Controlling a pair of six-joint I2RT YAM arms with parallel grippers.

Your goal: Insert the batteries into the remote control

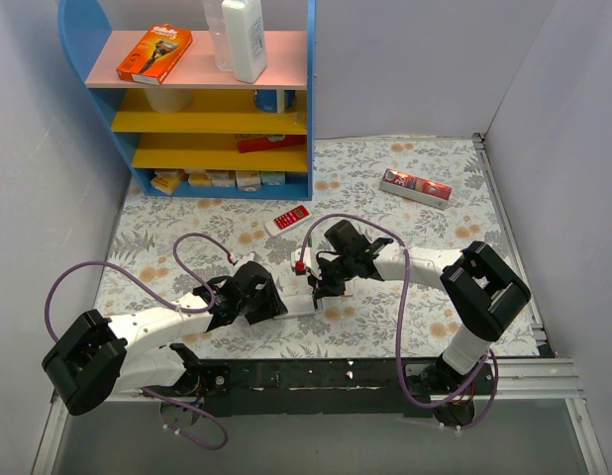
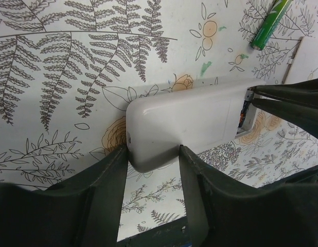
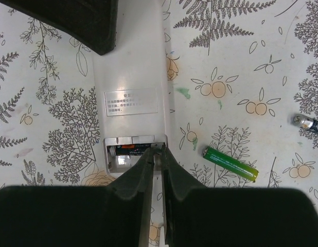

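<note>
Remote control (image 2: pixel 184 121) lies back-up on the floral worktop (image 3: pixel 241 62), centre of the top view, between both hands. Left hand (image 2: pixel 153 154) pinches its rounded end from both sides, low centre of the left wrist view. Battery compartment (image 3: pixel 118 160) is open, with a seated cell (image 3: pixel 129 150) in its upper slot. Right hand (image 3: pixel 157 152) has its fingers pressed almost together, tips at the compartment's edge, nothing visible between them. Green battery (image 3: pixel 231 163) lies loose on the worktop, lower right of the right wrist view, apart from the remote.
</note>
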